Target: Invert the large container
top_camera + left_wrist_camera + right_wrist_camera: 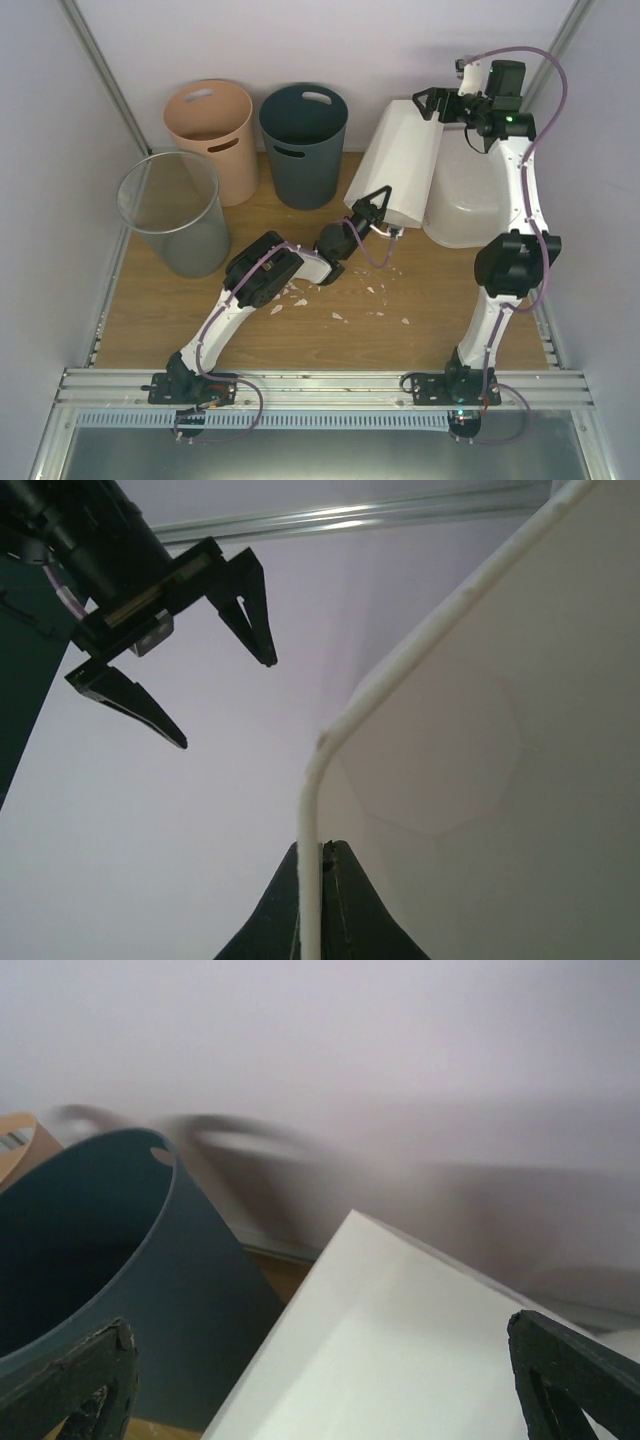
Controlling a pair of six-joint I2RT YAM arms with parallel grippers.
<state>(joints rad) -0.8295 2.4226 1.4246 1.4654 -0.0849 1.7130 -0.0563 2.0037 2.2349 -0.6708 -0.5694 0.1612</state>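
Wide translucent-white plastic rectangular tub [470, 205] upside down, right rear of wooden table [440, 300]. Likely light, flexible, slick; rolled rim safest hold. Left gripper [372, 203] pinches rim of tall white faceted bin [405, 160]; right gripper [428, 103] spread, empty.

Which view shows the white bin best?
Top external: the white bin shows nearly whole, tilted, its rim in the left gripper. Left wrist shows only rim and inside; right wrist, one side.
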